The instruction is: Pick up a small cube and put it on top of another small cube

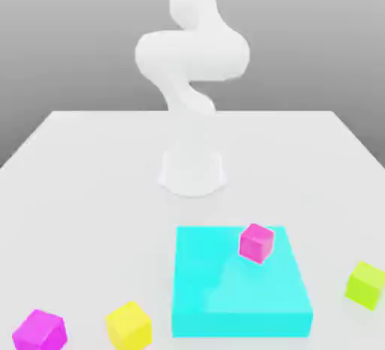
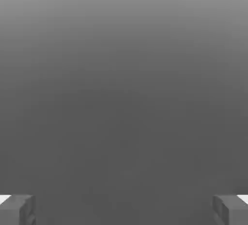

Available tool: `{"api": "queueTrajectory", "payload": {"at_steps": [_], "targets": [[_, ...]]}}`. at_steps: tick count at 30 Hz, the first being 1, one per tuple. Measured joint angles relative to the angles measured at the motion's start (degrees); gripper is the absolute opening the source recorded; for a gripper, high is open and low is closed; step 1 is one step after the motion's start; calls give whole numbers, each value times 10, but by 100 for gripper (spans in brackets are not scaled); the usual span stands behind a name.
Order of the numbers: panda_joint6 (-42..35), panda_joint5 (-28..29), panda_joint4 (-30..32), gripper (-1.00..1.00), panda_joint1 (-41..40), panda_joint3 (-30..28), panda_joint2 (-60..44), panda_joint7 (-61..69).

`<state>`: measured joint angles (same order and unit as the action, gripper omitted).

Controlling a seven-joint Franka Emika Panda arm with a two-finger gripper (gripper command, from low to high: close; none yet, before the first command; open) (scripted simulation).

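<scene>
Four small cubes, magenta cube (image 1: 257, 242) atop cyan block (image 1: 239, 284), tool (image 2: 124, 209) spread wide, gripping nothing

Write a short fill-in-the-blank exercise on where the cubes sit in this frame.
1. The big block under one cube is coloured ____.
2. The cube on that block is ____.
3. In the exterior view, the small cube farthest right is coloured ____.
4. The number of small cubes resting on the table is ____.

Missing words: cyan; magenta; lime green; three
</scene>
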<state>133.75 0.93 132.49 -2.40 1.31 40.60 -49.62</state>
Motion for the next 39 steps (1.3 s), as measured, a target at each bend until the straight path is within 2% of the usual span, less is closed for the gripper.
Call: {"api": "queueTrajectory", "payload": {"at_steps": [9, 17, 22, 27, 31, 32, 39], "targets": [[71, 41, 26, 0, -72, 33, -191, -143], [133, 67, 48, 0, -110, 32, -357, -260], [174, 56, 63, 0, -124, 26, -459, -315], [220, 21, 74, 0, -132, 24, -558, -344], [284, 26, 61, 0, -126, 15, -641, -354], [294, 28, 58, -100, -124, 13, -655, -356], [295, 29, 58, -100, -125, 13, -655, -357]]}}
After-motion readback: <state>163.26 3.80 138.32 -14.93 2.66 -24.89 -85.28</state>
